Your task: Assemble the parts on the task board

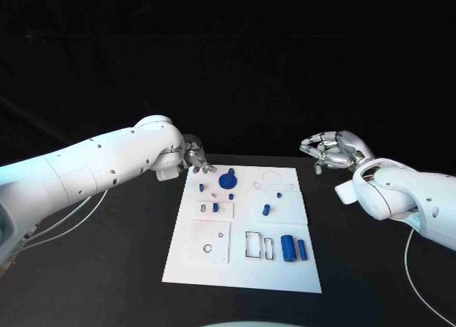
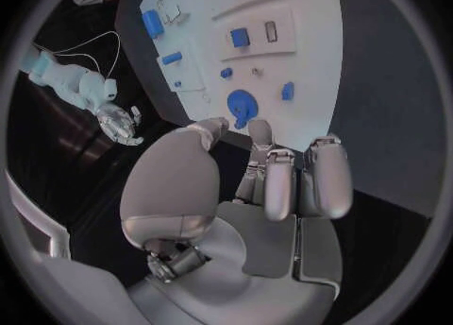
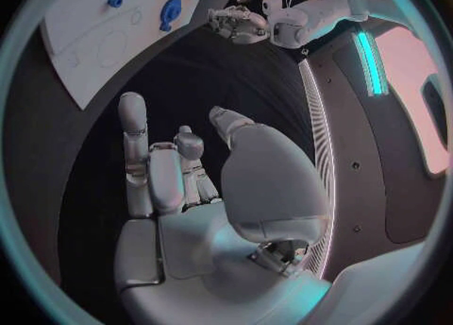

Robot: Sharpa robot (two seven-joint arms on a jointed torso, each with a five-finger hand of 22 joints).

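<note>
Two blue cylinders (image 1: 294, 248) nearest; one disc (image 1: 229, 180) beyond.

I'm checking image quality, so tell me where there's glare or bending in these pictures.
Head view: the task board is bright white against the black table, its edges straight. Left wrist view: fisheye bends the board's edges. Right wrist view: a cyan light strip glares beside the right hand.
</note>
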